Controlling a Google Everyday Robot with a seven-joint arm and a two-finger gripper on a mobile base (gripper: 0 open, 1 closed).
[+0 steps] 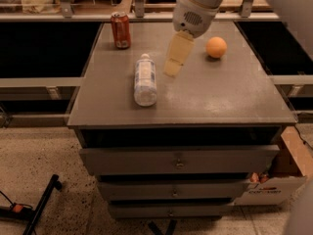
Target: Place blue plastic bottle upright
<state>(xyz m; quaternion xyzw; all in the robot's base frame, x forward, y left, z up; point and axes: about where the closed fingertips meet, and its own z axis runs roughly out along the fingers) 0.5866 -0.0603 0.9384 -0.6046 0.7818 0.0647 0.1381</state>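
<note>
The robot's white arm reached in from the upper right and angled down over the far middle of the grey cabinet top. Its gripper, pale yellow, pointed down and slightly to the left above the surface. It hung just to the right of the blue plastic bottle and apart from it, holding nothing. Whether the claw was released or clenched could not be made out, since it showed only as one pale shape.

The blue plastic bottle lay on its side on the left half of the top, running near to far with its white cap at the far end and its base toward the near edge. A red soda can stood upright near the far left corner, well apart from the bottle. An orange ball rested on the far right part of the top, to the right of the gripper.

Under the top sat a stack of grey drawers, all pushed in. The floor was speckled and pale. A cardboard box sat on it at the cabinet's right, and a black bar lay on it at the near left. Metal rails and dark shelving ran behind the cabinet on both sides.
</note>
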